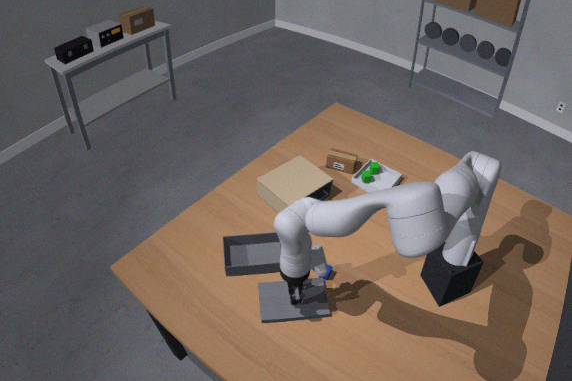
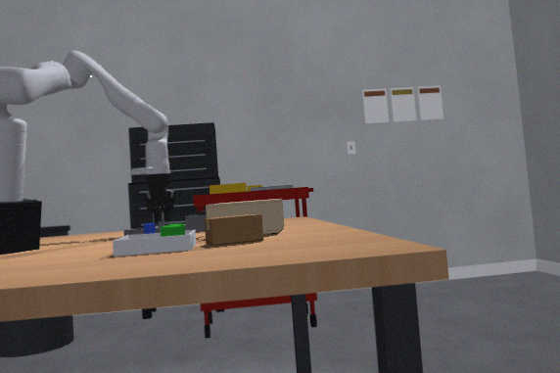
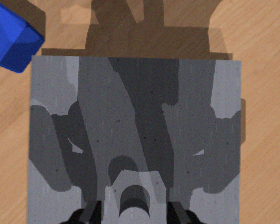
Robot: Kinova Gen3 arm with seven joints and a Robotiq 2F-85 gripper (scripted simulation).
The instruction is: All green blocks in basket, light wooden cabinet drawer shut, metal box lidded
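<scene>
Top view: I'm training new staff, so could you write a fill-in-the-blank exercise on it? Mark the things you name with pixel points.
Both blocks (image 1: 367,177) (image 2: 172,230) in the basket (image 1: 384,180) (image 2: 152,246) are ____.
The metal box (image 1: 250,270) is missing its ____.
The block (image 1: 329,272) (image 2: 149,228) (image 3: 13,37) near the hand (image 1: 296,301) (image 2: 159,221) (image 3: 134,215) is ____.

Missing words: green; lid; blue.

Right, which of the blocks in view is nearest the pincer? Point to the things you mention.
The blue block (image 2: 149,228) (image 3: 13,37), beside the gray lid (image 1: 272,305) (image 3: 61,85); the two green blocks lie farther off, inside the white basket (image 1: 384,180) (image 2: 152,245).
</scene>
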